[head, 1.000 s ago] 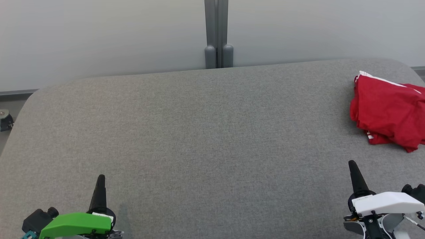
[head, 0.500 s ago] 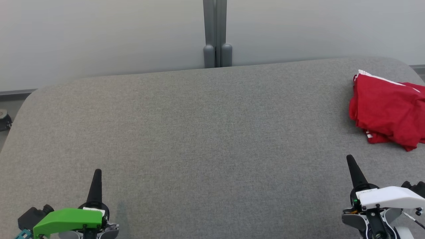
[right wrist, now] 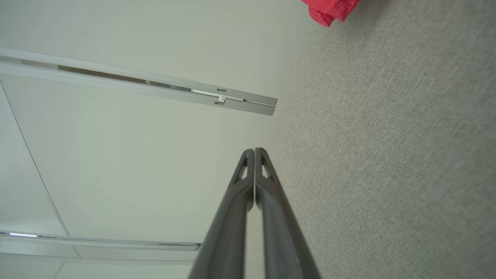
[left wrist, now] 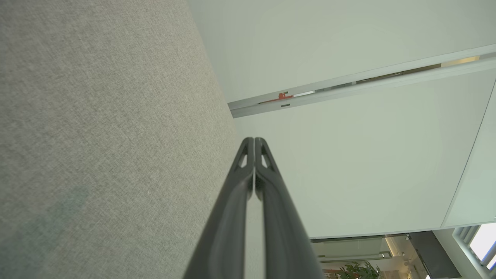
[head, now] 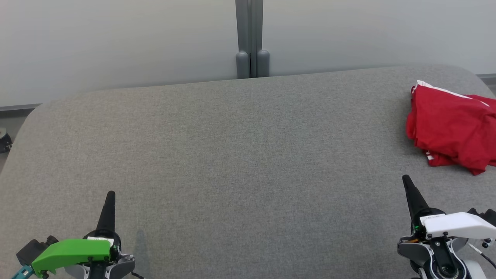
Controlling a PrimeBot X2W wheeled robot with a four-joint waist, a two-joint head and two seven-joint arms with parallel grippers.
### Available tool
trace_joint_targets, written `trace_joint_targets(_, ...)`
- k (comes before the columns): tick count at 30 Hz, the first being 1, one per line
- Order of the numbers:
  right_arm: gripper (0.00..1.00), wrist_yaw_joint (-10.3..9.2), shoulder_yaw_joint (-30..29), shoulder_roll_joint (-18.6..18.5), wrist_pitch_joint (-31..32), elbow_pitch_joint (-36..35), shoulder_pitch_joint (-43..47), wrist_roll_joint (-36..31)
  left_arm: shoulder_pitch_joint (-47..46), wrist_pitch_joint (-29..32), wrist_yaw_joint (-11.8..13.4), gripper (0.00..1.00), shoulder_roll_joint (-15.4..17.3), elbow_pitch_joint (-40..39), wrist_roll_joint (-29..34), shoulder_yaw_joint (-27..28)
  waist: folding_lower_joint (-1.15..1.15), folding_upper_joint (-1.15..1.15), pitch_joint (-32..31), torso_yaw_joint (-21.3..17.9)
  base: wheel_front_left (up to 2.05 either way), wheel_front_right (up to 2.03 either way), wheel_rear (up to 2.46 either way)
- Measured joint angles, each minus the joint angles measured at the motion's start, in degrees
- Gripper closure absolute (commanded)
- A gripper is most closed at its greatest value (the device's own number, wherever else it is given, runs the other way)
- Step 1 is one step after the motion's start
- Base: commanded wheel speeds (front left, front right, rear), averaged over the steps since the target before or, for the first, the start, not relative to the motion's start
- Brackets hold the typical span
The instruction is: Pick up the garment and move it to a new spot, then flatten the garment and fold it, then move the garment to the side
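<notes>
The garment [head: 451, 130] is red with thin white trim, lying bunched at the far right of the grey table [head: 240, 155] and cut off by the head view's right edge. A corner of the garment [right wrist: 330, 9] shows at the top of the right wrist view. My right gripper [head: 405, 178] is shut and empty at the lower right, its tip a short way in front of the garment's near edge. At the lower left my left gripper [head: 111, 193] is also shut on nothing. In the wrist views each pair of fingertips, left gripper [left wrist: 254, 139] and right gripper [right wrist: 254, 150], meets with no gap.
A pale wall with a grey upright post [head: 250, 38] runs behind the table's far edge. The table's rounded left corner [head: 35, 112] drops to the floor, where a small dark object [head: 4, 141] sits.
The head view has shifted slightly. Both grippers have slid a little up the view and stayed shut. The garment has not moved on the table.
</notes>
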Motion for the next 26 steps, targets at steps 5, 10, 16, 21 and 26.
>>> trace_joint_targets(5,1.00,0.00,-0.04,0.00,0.68,0.05,-0.51,2.54,-0.52,0.54,-0.02,1.00,0.01,-0.07,-2.24,0.42,0.00,0.00,0.07,-0.09,0.00,0.00,0.00)
trace_joint_targets(10,1.00,0.00,-0.10,0.00,1.19,0.13,-0.86,4.78,-0.80,1.11,-0.07,1.00,0.01,-0.15,-4.08,0.80,0.00,0.00,0.13,-0.18,0.00,0.00,0.00)
trace_joint_targets(16,1.00,0.00,-0.14,0.01,1.92,0.19,-1.44,7.43,-1.35,1.79,-0.08,1.00,0.02,-0.23,-6.38,1.19,0.00,0.00,0.21,-0.29,0.00,0.00,0.00)
trace_joint_targets(21,1.00,-0.01,-0.16,0.01,2.43,0.22,-1.70,9.67,-1.48,2.36,-0.10,1.00,0.03,-0.26,-8.34,1.48,0.00,0.00,0.28,-0.38,0.00,0.00,0.00)
trace_joint_targets(26,1.00,-0.01,-0.20,0.01,2.93,0.25,-2.14,11.76,-2.01,2.89,-0.23,1.00,0.03,-0.34,-10.10,1.78,0.00,0.00,0.35,-0.48,0.00,0.00,0.00)
